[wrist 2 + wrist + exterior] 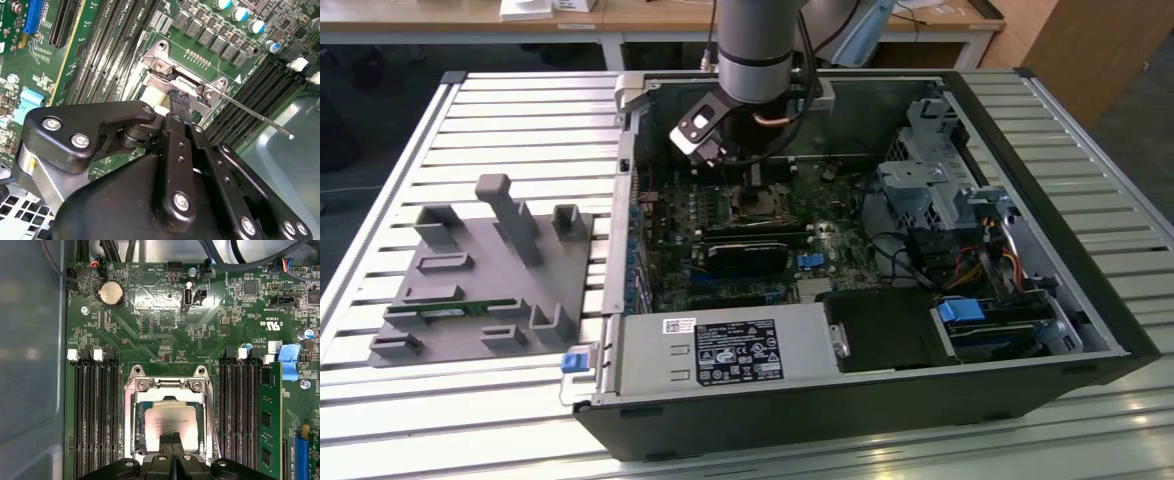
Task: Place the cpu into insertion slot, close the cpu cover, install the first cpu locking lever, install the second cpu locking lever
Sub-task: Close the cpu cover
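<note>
end effector [174,436] tips together over cpu [162,421], cpu lying in insertion slot [136,430]

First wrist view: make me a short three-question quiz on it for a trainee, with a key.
1. True or false: the flat square silver-topped cpu lies in the square black-rimmed insertion slot.
2. How many green memory sticks stand in the long black slots?
3. The black end effector has its tips over: A the memory stick, B the cpu, C the round silver coin battery.
Key: 1 true; 2 one; 3 B.
</note>
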